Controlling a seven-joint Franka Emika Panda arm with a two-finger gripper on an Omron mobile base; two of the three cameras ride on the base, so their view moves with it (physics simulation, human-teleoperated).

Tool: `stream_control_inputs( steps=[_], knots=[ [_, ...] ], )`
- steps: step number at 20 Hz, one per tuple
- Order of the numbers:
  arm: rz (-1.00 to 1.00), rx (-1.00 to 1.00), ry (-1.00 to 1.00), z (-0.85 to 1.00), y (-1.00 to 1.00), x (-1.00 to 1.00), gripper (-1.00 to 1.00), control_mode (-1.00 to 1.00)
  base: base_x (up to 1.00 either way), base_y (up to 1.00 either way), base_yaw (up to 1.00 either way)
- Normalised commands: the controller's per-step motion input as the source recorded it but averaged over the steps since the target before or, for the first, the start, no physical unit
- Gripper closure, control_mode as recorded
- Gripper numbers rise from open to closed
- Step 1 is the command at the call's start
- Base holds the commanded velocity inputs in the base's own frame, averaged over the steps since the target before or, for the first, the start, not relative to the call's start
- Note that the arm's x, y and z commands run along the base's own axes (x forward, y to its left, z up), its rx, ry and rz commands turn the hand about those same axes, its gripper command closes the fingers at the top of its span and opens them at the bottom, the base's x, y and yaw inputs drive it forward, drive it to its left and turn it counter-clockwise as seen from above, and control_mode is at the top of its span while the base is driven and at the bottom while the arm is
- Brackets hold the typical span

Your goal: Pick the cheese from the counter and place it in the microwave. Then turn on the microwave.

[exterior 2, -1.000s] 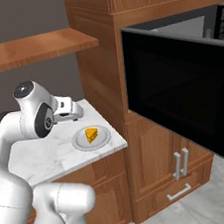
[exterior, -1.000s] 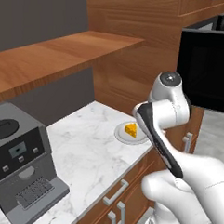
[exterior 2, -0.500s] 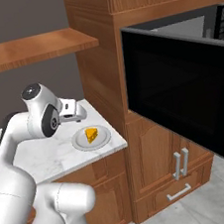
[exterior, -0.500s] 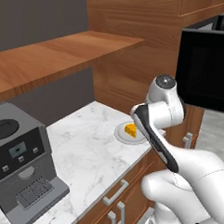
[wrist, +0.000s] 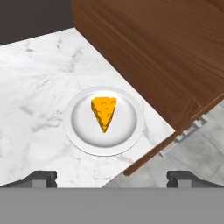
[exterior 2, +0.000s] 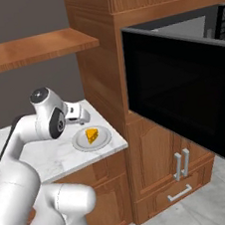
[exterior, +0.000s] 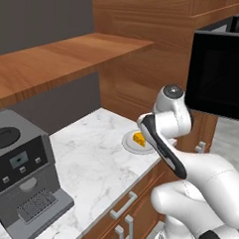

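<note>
1. The cheese [wrist: 104, 111] is an orange-yellow wedge lying flat in the middle of a round white plate [wrist: 78, 127], with its pointed end aimed at the plate's near rim in the hand view.
2. The plate sits on the white marble counter [wrist: 35, 87], close to the counter's corner and just beside the tall wooden cabinet wall [wrist: 166, 52].
3. The end effector [wrist: 112, 178] hangs above the plate with its fingers spread wide, one tip on each side of the plate. It's got nothing in it and isn't touching the cheese.
4. The microwave [exterior 2: 184, 105] is on the far side of that cabinet wall from the plate, and its dark glass door is swung open.
5. A coffee machine [exterior: 22, 176] stands on the counter well apart from the plate, under the wooden shelf [exterior: 54, 60].
</note>
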Motion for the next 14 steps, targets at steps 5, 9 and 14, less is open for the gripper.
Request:
stream_control_inputs(
  steps=[5, 9, 14],
  knots=[
    [-0.02, 0.01, 0.01, -0.17, 0.02, 0.21, -1.00, -1.00, 0.00, 0.00, 0.00],
    [-0.02, 0.00, 0.00, -0.11, 0.01, 0.19, -1.00, -1.00, 0.00, 0.00, 0.00],
    [-0.02, 0.01, 0.00, -0.08, 0.00, 0.19, -1.00, -1.00, 0.00, 0.00, 0.00]
  ],
)
